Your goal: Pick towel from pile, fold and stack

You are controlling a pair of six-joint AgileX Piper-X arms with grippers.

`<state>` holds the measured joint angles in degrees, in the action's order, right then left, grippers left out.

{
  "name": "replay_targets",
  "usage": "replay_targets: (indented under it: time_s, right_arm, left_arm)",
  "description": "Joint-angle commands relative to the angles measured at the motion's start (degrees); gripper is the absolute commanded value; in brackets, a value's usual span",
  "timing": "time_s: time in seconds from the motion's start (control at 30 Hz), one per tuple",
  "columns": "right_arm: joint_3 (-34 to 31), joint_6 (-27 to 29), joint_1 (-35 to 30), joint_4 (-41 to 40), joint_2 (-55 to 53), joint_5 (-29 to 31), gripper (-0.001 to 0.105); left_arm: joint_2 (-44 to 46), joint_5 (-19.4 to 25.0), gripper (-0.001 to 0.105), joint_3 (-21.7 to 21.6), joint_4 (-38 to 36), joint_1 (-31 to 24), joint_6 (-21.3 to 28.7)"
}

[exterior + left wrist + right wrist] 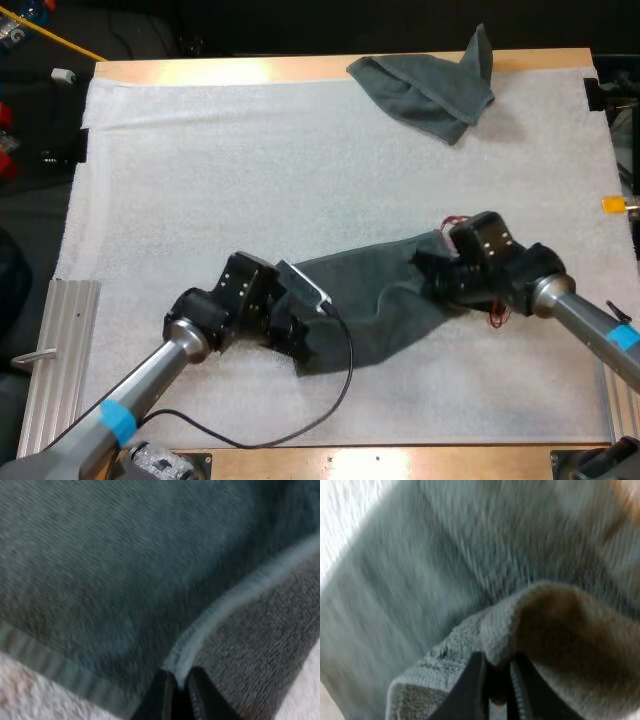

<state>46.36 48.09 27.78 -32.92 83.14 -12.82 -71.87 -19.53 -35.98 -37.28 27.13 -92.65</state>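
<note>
A dark grey-green towel (375,305) lies stretched across the front middle of the white mat, held at both ends. My left gripper (296,340) sits at its near left corner, shut on the towel's hem (200,630), with its fingertips (162,695) pinching a fold of cloth. My right gripper (432,272) is at the towel's right end, shut on a bunched fold of towel (540,625) that bulges over its fingertips (475,690). A second, crumpled towel (430,85) lies at the far edge of the mat, right of centre.
A ribbed metal plate (55,360) sits at the mat's left front edge. The white mat (220,170) stretches bare between the held towel and the crumpled one.
</note>
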Motion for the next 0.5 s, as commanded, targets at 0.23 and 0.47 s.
replay_targets:
  time_s: [0.23,0.47]
  right_arm:
    - [0.1,-3.4,-5.5,7.1,1.2,-1.3,0.000]
    - [0.1,-4.6,-6.6,9.8,2.3,-1.7,0.000]
  left_arm:
    - [-2.8,1.4,0.000,-0.1,5.5,-4.9,-0.5]
    - [-5.6,2.9,0.000,-0.1,7.7,-6.5,-0.5]
